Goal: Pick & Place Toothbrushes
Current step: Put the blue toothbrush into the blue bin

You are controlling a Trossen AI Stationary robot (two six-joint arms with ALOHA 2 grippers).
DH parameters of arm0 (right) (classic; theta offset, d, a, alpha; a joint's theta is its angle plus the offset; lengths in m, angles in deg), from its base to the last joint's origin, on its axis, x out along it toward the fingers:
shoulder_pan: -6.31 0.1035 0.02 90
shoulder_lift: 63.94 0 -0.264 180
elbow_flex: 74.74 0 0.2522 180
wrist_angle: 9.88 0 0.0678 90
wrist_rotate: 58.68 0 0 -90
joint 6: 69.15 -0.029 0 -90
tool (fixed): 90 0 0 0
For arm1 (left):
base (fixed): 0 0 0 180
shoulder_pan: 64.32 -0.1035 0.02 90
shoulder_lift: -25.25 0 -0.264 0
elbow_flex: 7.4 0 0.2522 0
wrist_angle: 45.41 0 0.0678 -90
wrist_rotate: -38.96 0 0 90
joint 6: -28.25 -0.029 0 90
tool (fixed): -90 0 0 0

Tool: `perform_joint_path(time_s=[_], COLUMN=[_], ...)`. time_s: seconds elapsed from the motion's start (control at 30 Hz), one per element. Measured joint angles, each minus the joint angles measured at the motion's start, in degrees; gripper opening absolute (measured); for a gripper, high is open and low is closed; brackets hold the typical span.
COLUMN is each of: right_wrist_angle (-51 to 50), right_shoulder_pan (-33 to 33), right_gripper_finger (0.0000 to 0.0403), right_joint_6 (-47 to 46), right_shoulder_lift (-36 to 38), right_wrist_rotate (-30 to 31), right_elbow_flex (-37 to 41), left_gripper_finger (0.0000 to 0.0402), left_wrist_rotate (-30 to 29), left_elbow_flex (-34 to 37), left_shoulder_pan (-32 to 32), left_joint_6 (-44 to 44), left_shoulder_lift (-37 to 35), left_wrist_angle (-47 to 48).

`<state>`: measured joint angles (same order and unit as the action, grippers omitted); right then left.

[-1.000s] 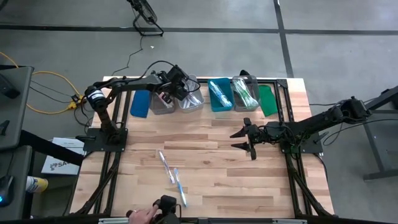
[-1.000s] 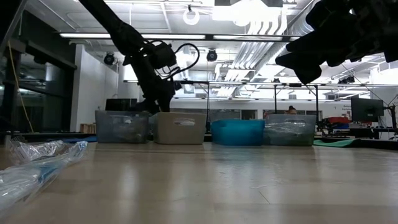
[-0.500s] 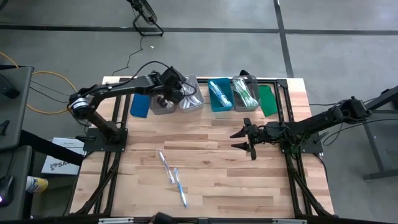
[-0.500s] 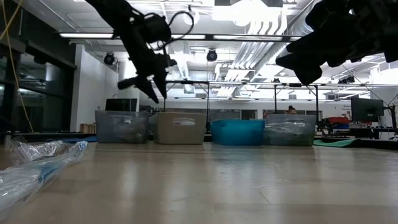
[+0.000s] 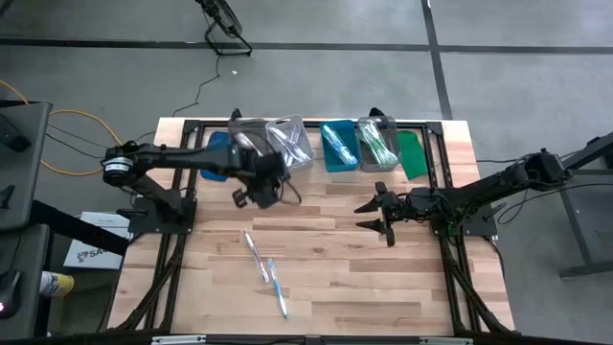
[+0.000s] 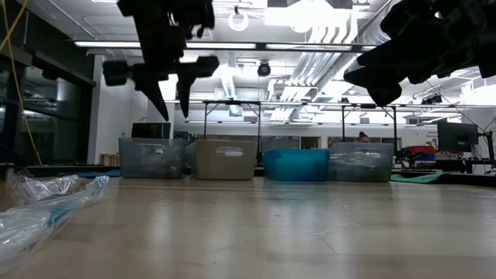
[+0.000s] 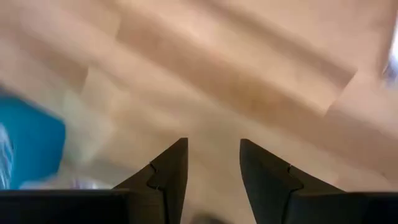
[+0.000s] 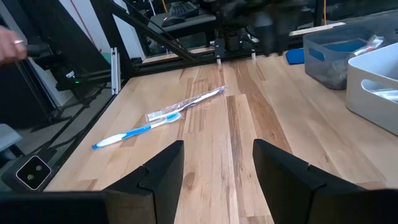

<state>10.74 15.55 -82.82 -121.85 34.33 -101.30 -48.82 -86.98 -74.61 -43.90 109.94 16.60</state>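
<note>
We see a wooden tabletop [image 5: 383, 278] carrying two loose toothbrushes [image 5: 265, 271] between both jaws, bins [image 5: 326, 146] beyond them.

Two toothbrushes [image 5: 265, 271] before bins [image 5: 316, 147]

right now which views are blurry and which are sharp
Left wrist view: motion-smeared, the table is streaks past the open left end effector. Right wrist view: sharp on the blue toothbrush. Low view: the wrapped toothbrush nearest is out of focus, and ceiling lights glare.
</note>
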Motion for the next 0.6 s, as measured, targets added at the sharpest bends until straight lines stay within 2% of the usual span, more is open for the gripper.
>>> perform_joint_path(time_s=[0.3,0.47,0.6], right_wrist_angle=[0.16,0.2,-0.05], right_shoulder_pan=[0.01,0.02,0.02], right_gripper_finger=[0.0185,0.0185,0.0185], right_joint_6=[-0.06,-0.81,-1.74], right_shoulder_lift=[0.0,0.0,0.0], right_wrist_rotate=[0.0,-0.18,-0.25], right_elbow_flex=[0.0,0.0,0.0], left_gripper_finger=[0.0138,0.0138,0.0138], left_wrist_rotate=[-0.22,-0.6,-0.85], left_elbow_flex=[0.04,0.04,0.04], left_shoulder_pan=[15.83,22.81,27.25], left_joint_6=[8.01,13.14,13.96], left_shoulder_lift=[1.77,5.62,9.1], left_wrist_angle=[-4.41,-8.73,-12.17])
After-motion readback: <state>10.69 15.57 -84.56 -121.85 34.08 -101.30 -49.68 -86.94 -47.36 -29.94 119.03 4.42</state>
